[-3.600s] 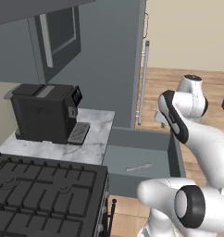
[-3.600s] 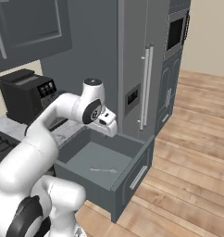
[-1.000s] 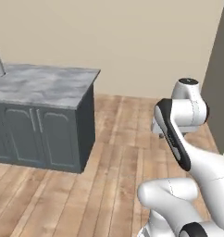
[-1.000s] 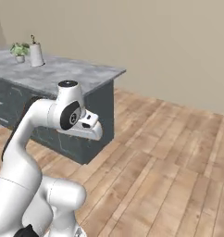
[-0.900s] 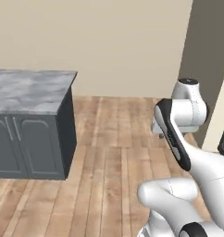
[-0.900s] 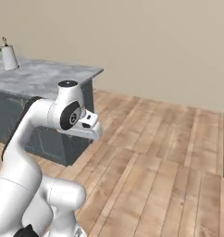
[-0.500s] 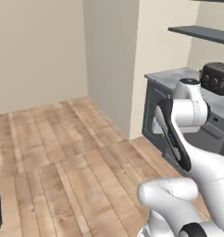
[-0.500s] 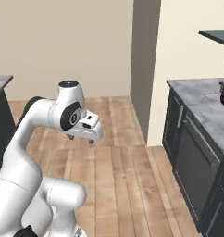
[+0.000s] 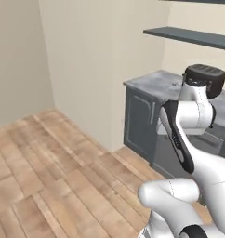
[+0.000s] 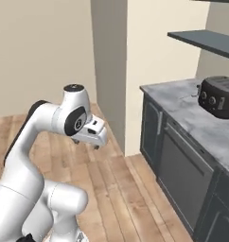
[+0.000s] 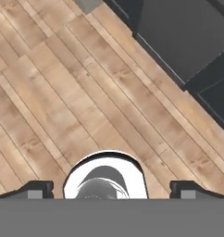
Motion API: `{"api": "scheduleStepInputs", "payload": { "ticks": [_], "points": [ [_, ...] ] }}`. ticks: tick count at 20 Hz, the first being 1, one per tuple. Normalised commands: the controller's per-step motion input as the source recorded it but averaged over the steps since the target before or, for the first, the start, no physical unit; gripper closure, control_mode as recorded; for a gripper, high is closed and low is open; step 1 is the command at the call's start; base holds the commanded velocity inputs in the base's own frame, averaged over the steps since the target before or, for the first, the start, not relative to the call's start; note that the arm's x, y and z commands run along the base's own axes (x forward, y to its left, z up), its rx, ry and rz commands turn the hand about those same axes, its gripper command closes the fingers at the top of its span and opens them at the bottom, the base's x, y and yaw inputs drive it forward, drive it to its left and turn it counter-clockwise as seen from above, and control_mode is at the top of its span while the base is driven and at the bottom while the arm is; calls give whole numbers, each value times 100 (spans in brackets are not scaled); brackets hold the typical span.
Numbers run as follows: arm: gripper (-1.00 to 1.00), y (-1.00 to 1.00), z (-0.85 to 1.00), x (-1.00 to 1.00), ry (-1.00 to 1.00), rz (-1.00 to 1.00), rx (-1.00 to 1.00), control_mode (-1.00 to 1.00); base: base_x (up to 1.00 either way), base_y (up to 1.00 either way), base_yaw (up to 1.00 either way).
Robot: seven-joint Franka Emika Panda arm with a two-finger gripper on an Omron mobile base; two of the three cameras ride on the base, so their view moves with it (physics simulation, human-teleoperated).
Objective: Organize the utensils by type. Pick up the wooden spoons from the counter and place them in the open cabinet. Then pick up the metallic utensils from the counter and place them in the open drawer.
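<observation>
A wooden plank floor runs under the robot toward a beige wall, and the marble bench serves as the landmark on the far side. Nearest, the claw hangs over the floor short of the bench's dark cupboard fronts, its two tips set wide apart with nothing between them, so it is empty and parted. On the bench top sits a black toaster, and above the bench a grey shelf juts from the wall. No spoons, open cabinet or open drawer can be made out around this bench, so the task's things lie somewhere outside these views. The risk, as I judge it, is that the base stops at this bench and the arm reaches for utensils that are not here, or swings into the cupboard fronts while passing close.
</observation>
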Motion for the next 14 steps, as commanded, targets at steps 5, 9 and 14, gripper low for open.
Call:
{"api": "scheduleStepInputs", "payload": {
  "ticks": [5,9,14],
  "points": [
    [-100,0,0,0,0,0,0,100,46,27,-84],
    [-100,0,0,0,0,0,0,100,67,41,-65],
    [-100,0,0,0,0,0,0,100,84,48,-46]
  ]
}}
